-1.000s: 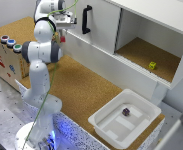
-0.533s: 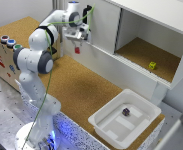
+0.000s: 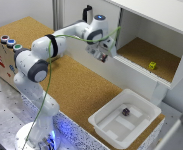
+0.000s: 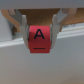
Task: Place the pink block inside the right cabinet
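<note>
- Jaws clamped on the pink block (image 4: 40,38), a small pinkish-red cube with a black letter A on the face toward the wrist camera; one finger (image 4: 21,22) on each side, block sitting square between them.
- Gripper (image 3: 104,54) hangs just outside the near front corner of the right cabinet (image 3: 141,54), the wide white-walled compartment with the cork-brown floor. I can just make out the block itself in the exterior view; it shows as a small red patch between the fingertips.
- Key relation: the cabinet opening lies toward the exterior view's right of the gripper. The white front lip (image 4: 20,44) runs across the wrist view behind the block, so I judge the block is level with or just short of that edge, not yet over the floor.
- What's in the way, as I read it: the lip and the upright white wall at the compartment's near side. I'd need to clear both going in.
- A small yellow-green cube (image 3: 152,65) sits on the cabinet floor, well apart from the gripper.
- White plastic tub (image 3: 103,120) on the cork table (image 3: 76,85) holds a dark purple cube (image 3: 125,112); well apart from the path.
</note>
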